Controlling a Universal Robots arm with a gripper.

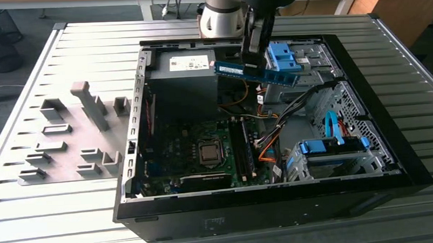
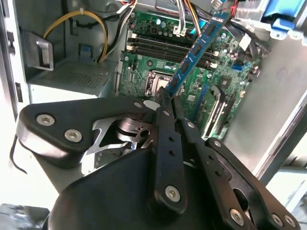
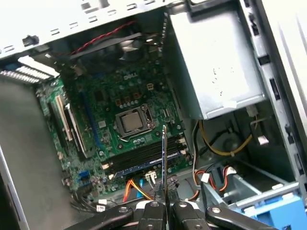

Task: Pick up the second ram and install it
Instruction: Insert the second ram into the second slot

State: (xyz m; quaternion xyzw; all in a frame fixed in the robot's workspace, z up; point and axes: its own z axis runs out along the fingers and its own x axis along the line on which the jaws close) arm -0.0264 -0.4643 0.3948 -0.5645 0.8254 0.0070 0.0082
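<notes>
Now: black fingers [image 2: 169,103] clamped on long thin blue-green RAM stick [image 1: 257,73], held aloft over open black computer case [image 1: 391,164]. Light, stiff, fragile; best gripped by flat faces, mid-length.

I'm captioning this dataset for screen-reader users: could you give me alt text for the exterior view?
A robot arm's black gripper holds a long, thin blue circuit-board RAM stick in the air above an open black desktop computer case lying on a ribbed metal table. On the exterior view's left sit grey plastic fixture blocks.
</notes>
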